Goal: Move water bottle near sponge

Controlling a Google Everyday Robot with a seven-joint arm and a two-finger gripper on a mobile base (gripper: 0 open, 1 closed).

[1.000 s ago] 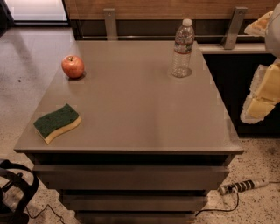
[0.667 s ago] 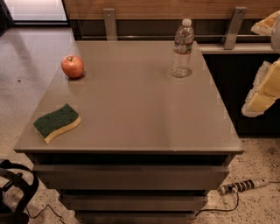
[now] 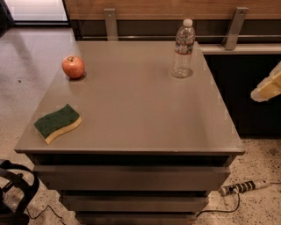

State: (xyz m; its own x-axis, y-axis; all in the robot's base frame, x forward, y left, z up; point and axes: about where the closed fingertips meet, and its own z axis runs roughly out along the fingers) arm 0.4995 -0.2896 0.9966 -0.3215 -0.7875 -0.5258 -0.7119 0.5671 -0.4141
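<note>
1. A small clear ribbed plastic water bottle (image 3: 183, 49) with a white cap and a pale label band stood upright near the far right corner of the square grey-brown table (image 3: 131, 110).
2. A wavy-edged rectangular sponge (image 3: 58, 123), dark green on top over yellow foam, lay flat near the table's front left corner, close to the left edge.
3. The bottle and the sponge were well apart, on opposite corners of the tabletop, with bare surface between them.
4. A round red apple (image 3: 73, 67) sat near the left edge towards the far side, beyond the sponge and apart from it.
5. The cream-coloured gripper (image 3: 267, 89) showed only in part at the right edge of the view. It was off the table's right side, above the dark area there, and touched nothing.
6. The gripper was wide open. It held nothing that could be seen.
7. A long power strip (image 3: 243, 186) with a dark cable lay on the speckled floor (image 3: 35, 57) by the table's front right corner.
8. A dark strapped object (image 3: 13, 193) sat on the floor at the lower left.
9. Two grey metal brackets (image 3: 111, 24) rose behind the table against a wooden panel (image 3: 153, 8).
</note>
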